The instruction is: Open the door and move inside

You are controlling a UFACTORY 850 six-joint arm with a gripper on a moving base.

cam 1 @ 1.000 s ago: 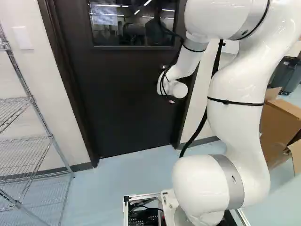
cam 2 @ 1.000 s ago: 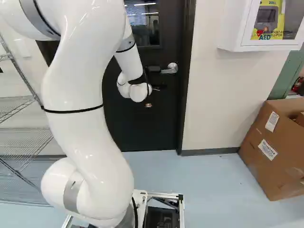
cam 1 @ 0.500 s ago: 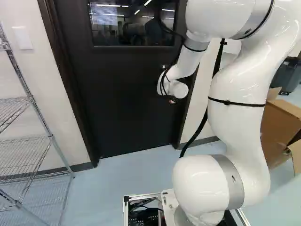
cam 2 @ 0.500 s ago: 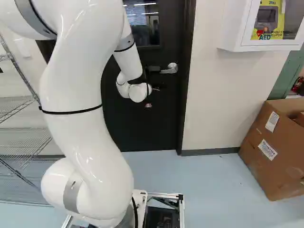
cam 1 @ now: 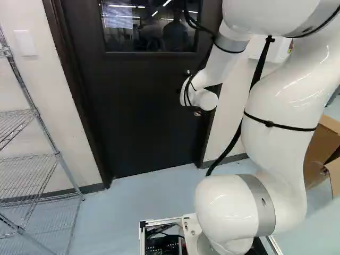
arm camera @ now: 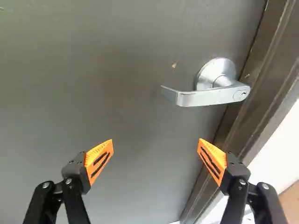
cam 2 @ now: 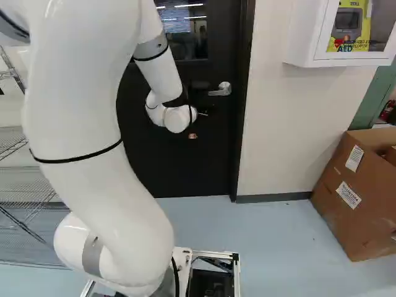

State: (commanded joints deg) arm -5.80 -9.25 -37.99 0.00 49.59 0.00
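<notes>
Gripper [arm camera: 156,139], one: fingers wide apart. Lever handle [arm camera: 210,96], one: ahead, gap perhaps short; we align squarely, ease in, then close.

We look from behind the white arm [cam 1: 279,101], once from its left, once from its right, ahead and slightly down; both views share the dark door [cam 1: 133,117] and wire shelf [cam 1: 55,154]. From the wrist, we face that door much closer, near its silver lever [arm camera: 210,96], which the right base view shows too.
</notes>
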